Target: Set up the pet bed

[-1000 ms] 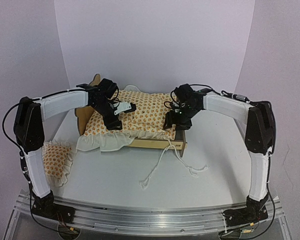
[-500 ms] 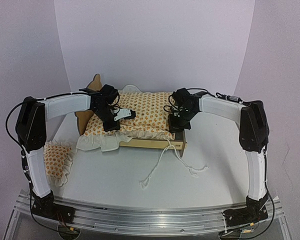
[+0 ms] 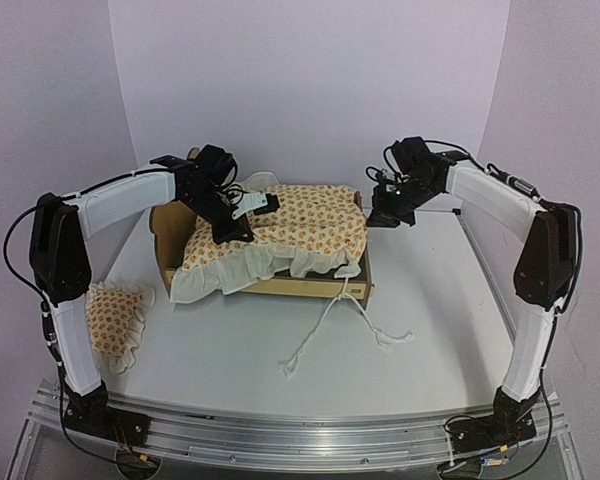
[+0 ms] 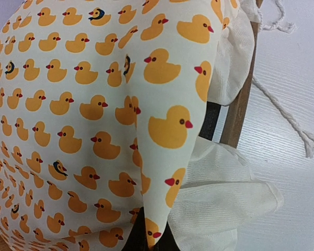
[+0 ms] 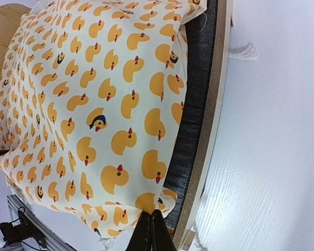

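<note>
At the centre of the overhead frame, the pet bed [image 3: 305,288] sits on the table [image 3: 230,350], its front rail below the left gripper [image 3: 258,209] and just lower left of the right gripper [image 3: 378,216]. I see both grippers pressed together, each pinching the duck-print blanket [image 3: 300,225] that drapes over the bed, the right one at its corner beside the wooden side rail.

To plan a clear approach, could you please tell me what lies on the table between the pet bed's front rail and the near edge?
Only white tie cords, trailing out from the pet bed; the top view shows this.
</note>
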